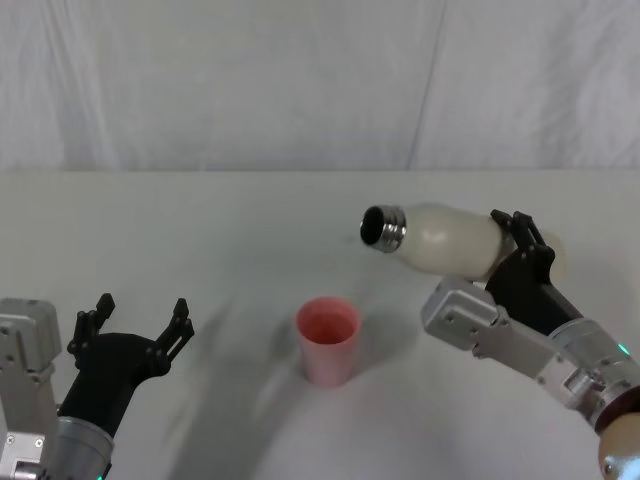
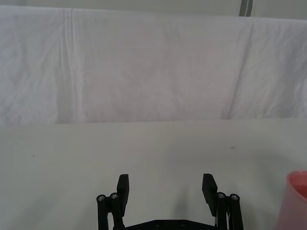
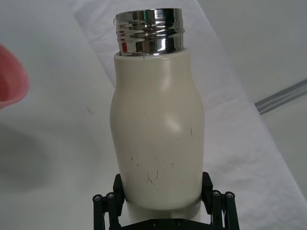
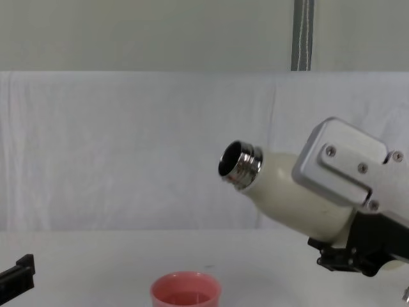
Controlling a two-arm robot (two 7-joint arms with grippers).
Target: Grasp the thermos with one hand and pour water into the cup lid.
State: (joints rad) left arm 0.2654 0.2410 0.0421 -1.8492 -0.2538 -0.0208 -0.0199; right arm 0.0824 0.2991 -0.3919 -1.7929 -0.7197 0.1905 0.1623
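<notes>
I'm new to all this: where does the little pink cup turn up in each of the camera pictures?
Head view: cup lid low centre on the table.
Left wrist view: its rim at the lower right edge.
Right wrist view: a pink edge at far left.
Chest view: bottom centre.
Shared landmark: the thermos, its steel mouth tipped toward it.

From the head we look down on the table [image 1: 200,220]; from the chest, low across it. Both catch the cup lid [image 1: 327,338] and thermos [image 1: 450,238]. Our right wrist view sits close behind the thermos; our left faces the backdrop [image 2: 144,67].
</notes>
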